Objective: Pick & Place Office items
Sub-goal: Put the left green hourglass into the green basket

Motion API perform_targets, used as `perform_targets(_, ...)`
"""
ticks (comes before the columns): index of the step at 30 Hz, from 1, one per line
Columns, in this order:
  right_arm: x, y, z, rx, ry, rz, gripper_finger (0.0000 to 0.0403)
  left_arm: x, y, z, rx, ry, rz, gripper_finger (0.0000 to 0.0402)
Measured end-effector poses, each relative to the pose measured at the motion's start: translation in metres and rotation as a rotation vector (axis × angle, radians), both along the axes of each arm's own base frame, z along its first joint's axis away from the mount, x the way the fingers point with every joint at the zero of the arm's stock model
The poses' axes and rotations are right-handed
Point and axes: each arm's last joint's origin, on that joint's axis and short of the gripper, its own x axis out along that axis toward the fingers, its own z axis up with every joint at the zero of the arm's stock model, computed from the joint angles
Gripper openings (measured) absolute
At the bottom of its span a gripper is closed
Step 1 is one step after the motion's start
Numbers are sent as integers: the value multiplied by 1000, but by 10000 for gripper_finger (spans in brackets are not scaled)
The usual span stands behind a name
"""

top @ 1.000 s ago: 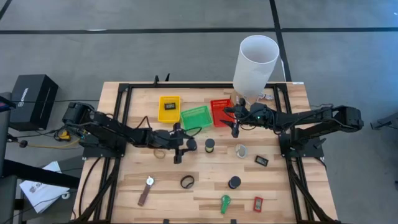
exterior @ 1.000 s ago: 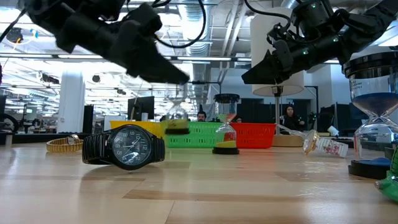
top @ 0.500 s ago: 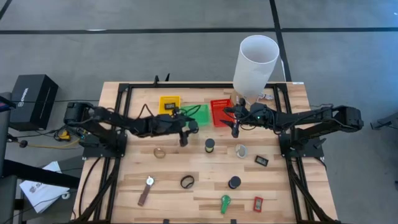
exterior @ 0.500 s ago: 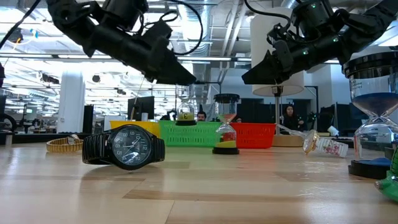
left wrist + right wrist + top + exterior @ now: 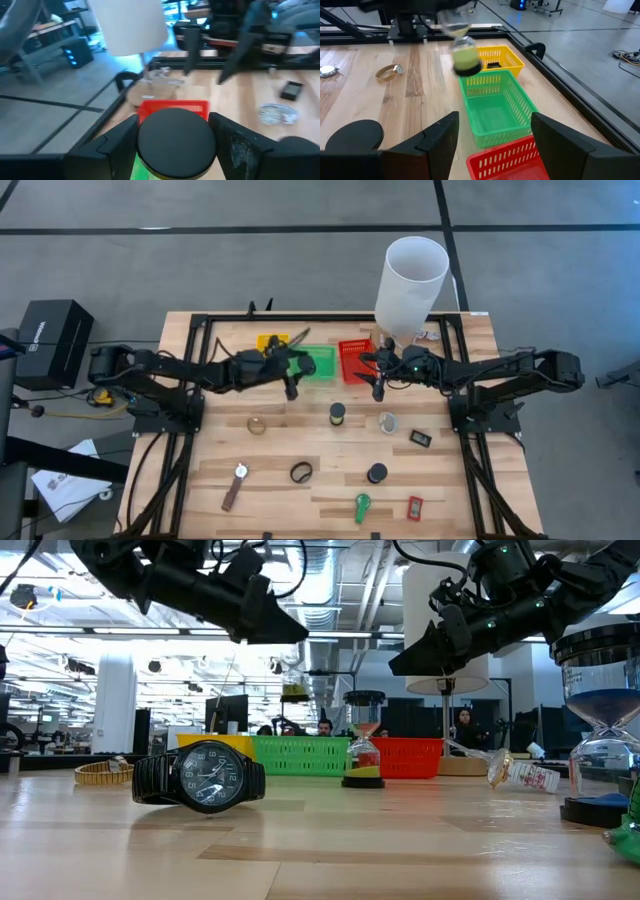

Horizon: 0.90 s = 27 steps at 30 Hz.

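While the left gripper (image 5: 290, 376) clamps a small hourglass (image 5: 462, 47) above the green tray (image 5: 318, 363), most items lie unsorted. The right gripper (image 5: 378, 385) hangs apart, empty.

overhead and table-level cameras share the green tray (image 5: 318, 364), wrists close.

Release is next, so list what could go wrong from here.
The left gripper holds the timer by its cap, above the green tray's end nearest the yellow tray; released here, it might hit the rim or bounce out. The open right gripper hovers close by at the red tray, so the arms might clash.
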Motion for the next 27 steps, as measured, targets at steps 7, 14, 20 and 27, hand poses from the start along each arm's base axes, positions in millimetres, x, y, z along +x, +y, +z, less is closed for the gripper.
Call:
perform_targets(7,0,0,0,-1,0,0,240,-1,26,-10,-34,26,96,211)
perform_targets(14,0,0,0,-1,0,0,240,3,46,-36,-93,98,171,231)
perform_targets(20,0,0,0,-1,0,0,240,6,56,-54,-132,135,208,214)
perform_targets(27,0,0,0,-1,0,0,240,6,62,-63,-145,161,241,236)
